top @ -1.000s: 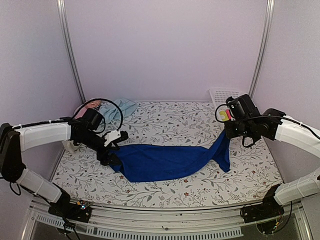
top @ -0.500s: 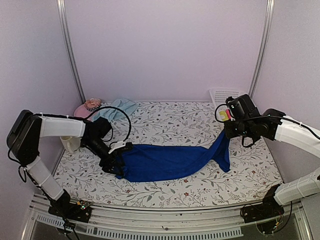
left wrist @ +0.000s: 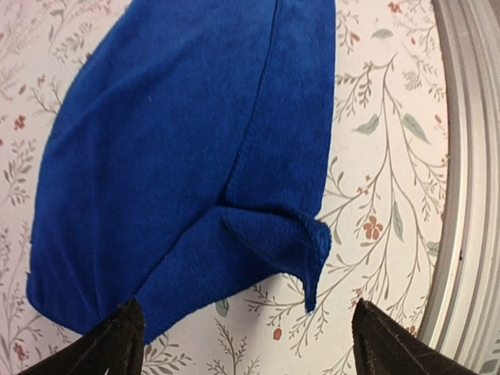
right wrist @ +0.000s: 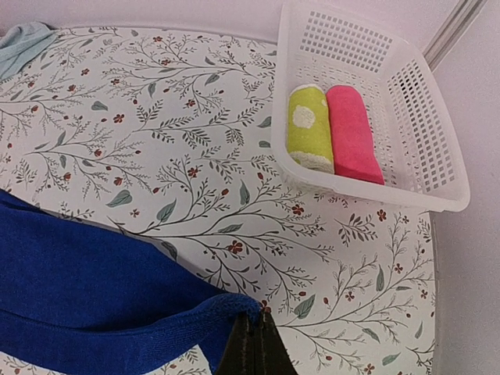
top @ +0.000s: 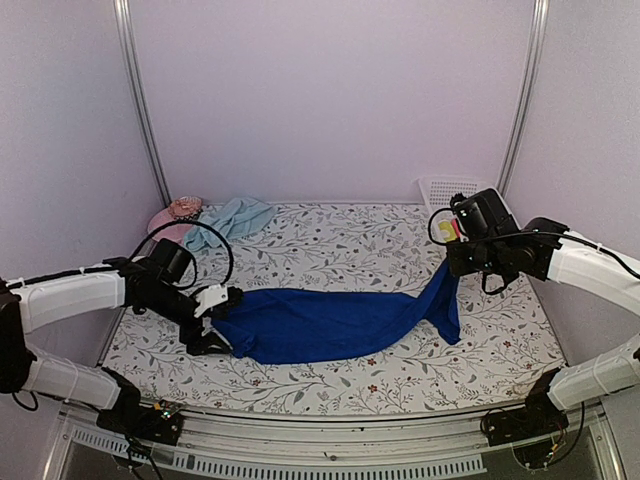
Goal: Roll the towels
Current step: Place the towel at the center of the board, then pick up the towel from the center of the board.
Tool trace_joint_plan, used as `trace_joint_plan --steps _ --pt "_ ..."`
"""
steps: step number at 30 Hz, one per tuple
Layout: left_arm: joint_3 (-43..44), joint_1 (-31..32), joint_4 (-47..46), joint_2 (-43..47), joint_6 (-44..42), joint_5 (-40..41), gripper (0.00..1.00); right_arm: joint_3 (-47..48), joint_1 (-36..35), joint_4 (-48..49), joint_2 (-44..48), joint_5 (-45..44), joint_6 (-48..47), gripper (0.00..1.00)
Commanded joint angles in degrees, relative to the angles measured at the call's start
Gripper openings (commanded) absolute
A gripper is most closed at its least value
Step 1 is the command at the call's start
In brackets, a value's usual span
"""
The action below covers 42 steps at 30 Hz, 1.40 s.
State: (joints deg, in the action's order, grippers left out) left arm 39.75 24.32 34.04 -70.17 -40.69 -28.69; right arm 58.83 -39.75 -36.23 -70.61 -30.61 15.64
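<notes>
The right gripper (top: 455, 262) is closed on a corner of the royal blue towel (top: 330, 322) and holds it raised at 3 o'clock. The towel lies unrolled across the table (top: 330, 240) toward 9 o'clock, where the left gripper (top: 213, 322) stands open at its end, not gripping. The pale aqua towel (top: 238, 213) lies crumpled at 11 o'clock, beside the pink hat (top: 175, 215)

Left arm (top: 75, 295): white shell links, black joints and elbow; thin black cable arcs up behind the wrist. Left gripper (top: 218, 322): black body, small white block on the upper side; fingers (left wrist: 117, 344) matte black, wedge-shaped, plain. Right arm (top: 595, 265): same white links, bulky black wrist housing behind the hand, black cable loops on both sides of it. Right gripper (right wrist: 250, 348): slim dark fingers. Bases (top: 150, 422): black, loose wires bundled at each; markings too small to read
</notes>
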Motion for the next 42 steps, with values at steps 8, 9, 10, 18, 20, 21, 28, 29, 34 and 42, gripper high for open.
trace_joint_plan --steps 8,9,10,18,20,21,28,29,34,42 --pt "-3.9 3.2 -4.6 -3.3 2.4 3.5 0.86 -0.1 -0.2 1.9 -0.6 1.1 1.1 0.02" --pt "-3.6 3.7 -4.7 -4.0 2.5 3.5 0.85 -0.2 -0.2 1.9 -0.6 1.1 1.1 0.02" --pt "-3.5 4.0 -5.1 -4.6 2.8 3.5 0.84 -0.4 -0.2 1.9 -0.6 1.1 1.1 0.02" --pt "-2.7 5.2 -6.0 -6.0 3.5 0.9 0.72 -1.4 -0.2 2.1 0.2 0.6 1.0 0.02" --pt "-2.4 5.4 -6.0 -6.2 3.8 0.2 0.69 -1.6 -0.2 2.1 0.3 0.4 0.9 0.02" --pt "-2.2 5.5 -6.0 -6.3 4.0 -0.1 0.68 -1.7 -0.2 2.1 0.3 0.5 0.8 0.02" --pt "-1.7 6.3 -6.0 -7.7 4.4 1.1 0.48 -2.2 -0.2 2.1 0.9 0.4 0.8 0.02" --pt "-1.7 6.3 -6.0 -7.8 4.4 1.4 0.43 -2.3 -0.2 2.1 1.0 0.5 0.9 0.02" --pt "-1.6 6.3 -5.6 -6.6 5.1 3.5 0.07 -2.4 -0.2 2.1 1.7 0.6 0.0 0.02" --pt "3.1 3.3 -4.7 3.0 7.9 20.6 0.00 -0.5 -0.2 2.1 7.6 11.9 -7.0 0.01"
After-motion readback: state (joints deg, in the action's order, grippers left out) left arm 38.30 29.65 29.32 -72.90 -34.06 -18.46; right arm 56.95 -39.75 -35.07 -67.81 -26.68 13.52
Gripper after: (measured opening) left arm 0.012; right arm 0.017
